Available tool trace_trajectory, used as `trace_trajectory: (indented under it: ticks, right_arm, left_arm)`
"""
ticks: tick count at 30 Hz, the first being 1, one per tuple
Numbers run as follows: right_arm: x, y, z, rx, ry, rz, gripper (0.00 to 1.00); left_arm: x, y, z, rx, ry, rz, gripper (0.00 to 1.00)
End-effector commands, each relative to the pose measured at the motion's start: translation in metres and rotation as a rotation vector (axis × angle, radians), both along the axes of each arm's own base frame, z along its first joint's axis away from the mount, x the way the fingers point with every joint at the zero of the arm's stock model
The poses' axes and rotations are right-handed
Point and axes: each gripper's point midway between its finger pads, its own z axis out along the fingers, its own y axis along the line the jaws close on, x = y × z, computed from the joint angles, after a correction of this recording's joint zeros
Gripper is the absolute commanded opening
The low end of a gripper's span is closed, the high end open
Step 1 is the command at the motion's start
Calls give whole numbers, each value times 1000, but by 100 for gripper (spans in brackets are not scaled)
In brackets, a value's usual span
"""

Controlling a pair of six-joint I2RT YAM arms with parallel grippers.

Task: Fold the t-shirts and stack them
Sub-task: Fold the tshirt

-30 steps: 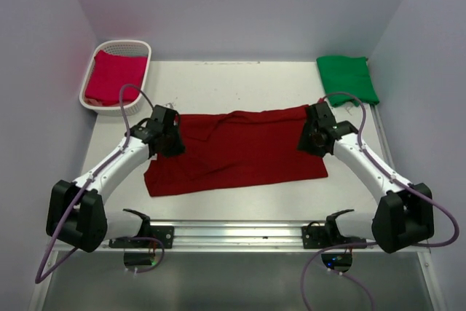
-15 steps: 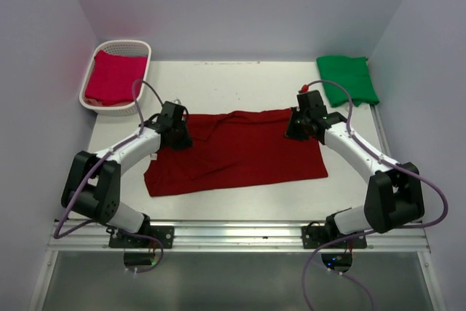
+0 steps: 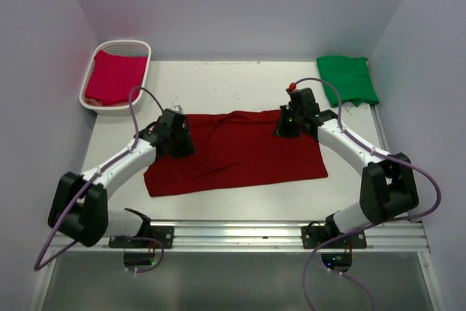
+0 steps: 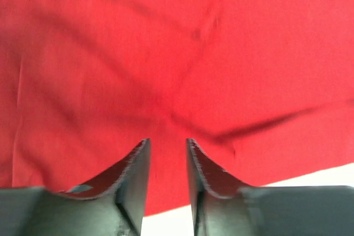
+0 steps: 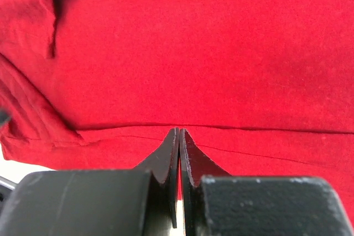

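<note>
The dark maroon t-shirt [image 3: 237, 152] lies spread out in the middle of the table. My left gripper [image 3: 177, 136] is low over its left part, with the jaws a little open and empty; red cloth [image 4: 182, 53] fills the left wrist view behind the gripper [image 4: 167, 145]. My right gripper [image 3: 285, 123] is over the shirt's far right part. In the right wrist view its jaws [image 5: 178, 134] are shut just above a straight fold line in the cloth [image 5: 210, 70], with no cloth seen between them. The green t-shirt [image 3: 346, 78] lies folded at the back right. The pinkish crimson t-shirt [image 3: 115, 76] lies in the basket.
The white lattice basket [image 3: 124, 46] stands at the back left corner. Walls close the table in on three sides. A metal rail [image 3: 233, 232] runs along the near edge. A strip of bare table [image 4: 315, 174] shows beside the shirt's edge.
My right gripper has moved left and further back along the shirt's far edge. My left gripper has moved a little right over the shirt. The shirt has kept its shape.
</note>
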Motion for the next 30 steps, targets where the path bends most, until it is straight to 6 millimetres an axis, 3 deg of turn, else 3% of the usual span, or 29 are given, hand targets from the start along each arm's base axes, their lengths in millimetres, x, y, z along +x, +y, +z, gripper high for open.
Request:
trace_trajectory:
  ticks: [1,5,9,20,30]
  right_arm:
    - [0,0,-7,-15,-3,22,0]
    - [0,0,-17,-21,24,16,0]
    - [3,2,-17,-15,24,13,0]
    - [-1,-5,-22,-45,22,4,0]
    - [0,-8,-24,-61,24,-4,0]
  left_arm:
    - [-39,10,7,-9,32,50,38]
    - [-66,12,-2,-17,65,54,39]
    - [-72,12,-15,-24,88,49,38]
    - [-58,4,-22,-36,60,30,37]
    - [-59,4,-43,-15,107,27,37]
